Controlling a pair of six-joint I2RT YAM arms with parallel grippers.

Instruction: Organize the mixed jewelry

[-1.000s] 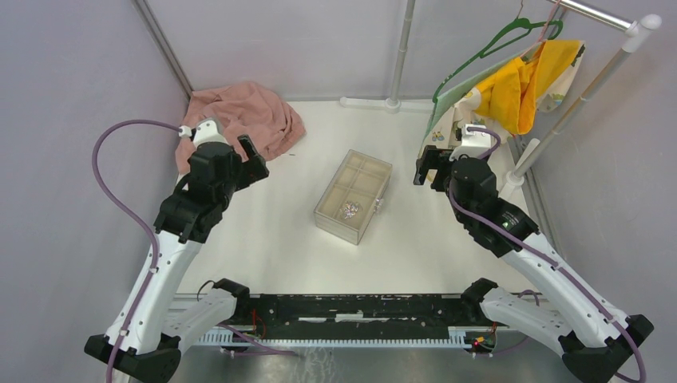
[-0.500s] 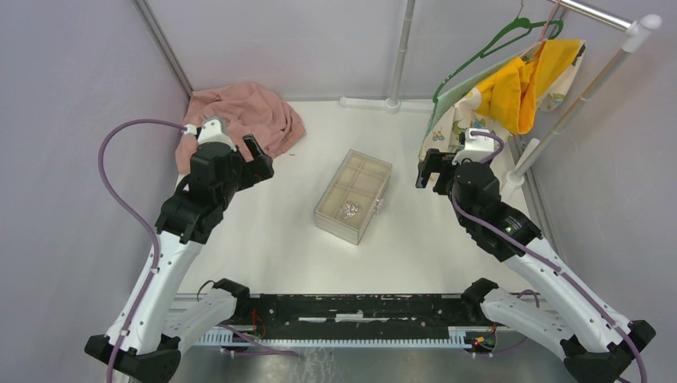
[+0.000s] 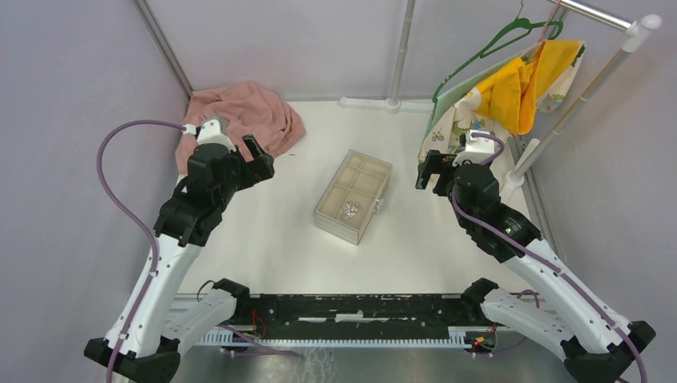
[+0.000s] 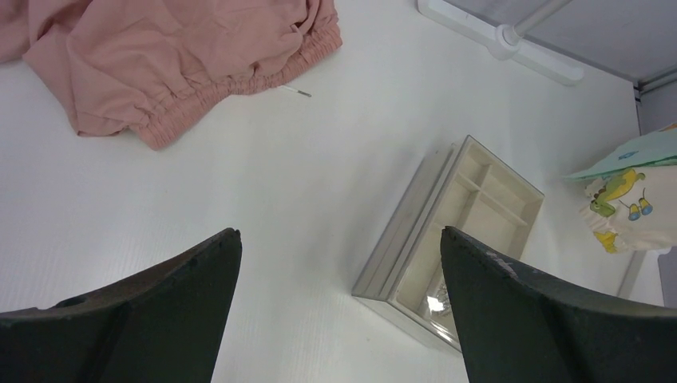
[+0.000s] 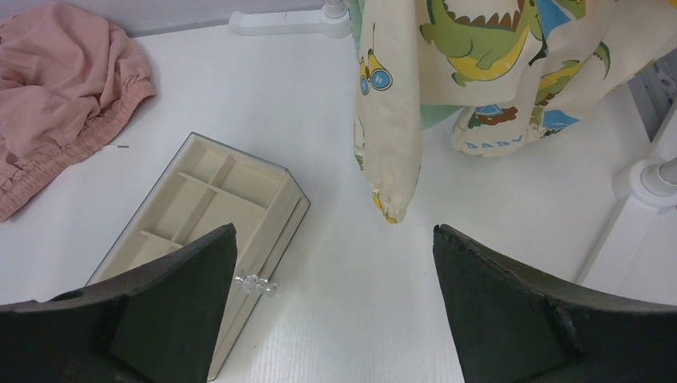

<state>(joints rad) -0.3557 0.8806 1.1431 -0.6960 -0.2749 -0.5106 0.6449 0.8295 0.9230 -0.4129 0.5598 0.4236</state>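
You have the mixed jewelry (image 3: 350, 210) heaped in the near end of the clear compartment box (image 3: 338, 227) on the worktop (image 3: 271, 235), left jaws and right jaws wide and empty flanking it, crumpled pink cloth (image 3: 249, 112) beyond its left.

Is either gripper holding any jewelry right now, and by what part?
Nothing is held: left gripper and right gripper both open, jewelry lies in the box.

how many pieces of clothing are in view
3: a pink garment crumpled in the far left corner, a yellow garment hanging at far right, and a dinosaur-print garment hanging beside it. More may be hidden behind those.
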